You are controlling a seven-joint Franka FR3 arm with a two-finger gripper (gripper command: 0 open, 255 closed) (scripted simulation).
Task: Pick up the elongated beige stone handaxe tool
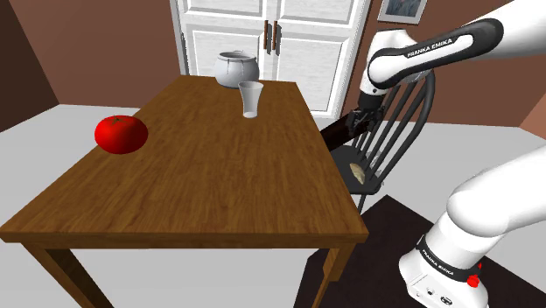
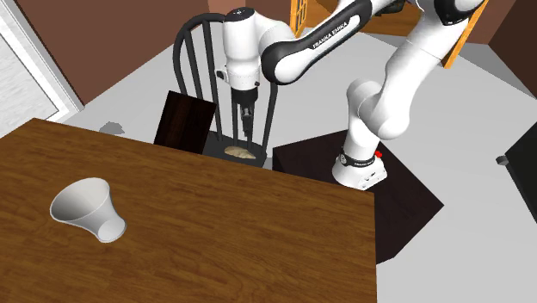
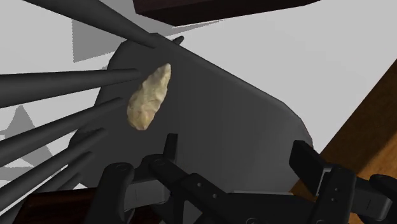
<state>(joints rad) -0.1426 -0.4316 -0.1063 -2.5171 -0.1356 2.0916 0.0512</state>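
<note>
Black fingers (image 3: 170,147) of my claw (image 3: 238,159) stand wide apart with nothing between them, pointing down at a chair seat (image 3: 235,121). I hold them spread because the handaxe (image 3: 149,98) has yet to be straddled. It lies flat on the seat ahead of the fingertips, off toward the finger nearer the chair's spindles (image 3: 63,79) and not yet between the two.

The stone is on the chair and not on the desk (image 1: 201,166), so my arm reaches down past the desk's edge; the second exterior view shows the claw (image 2: 244,129) hanging just above the stone (image 2: 242,153).

The handaxe is beige and mottled, leaf-shaped, with chipped-looking faces, a pointed tip and a broader rounded butt. Its long axis runs roughly along the line of the spindles. The seat is smooth, dark and round-cornered; the spindles are thin dark rods fanning out just beside the stone. I judge the narrow width the sensible place to pinch, and the nearby rods leave little room on that side.
</note>
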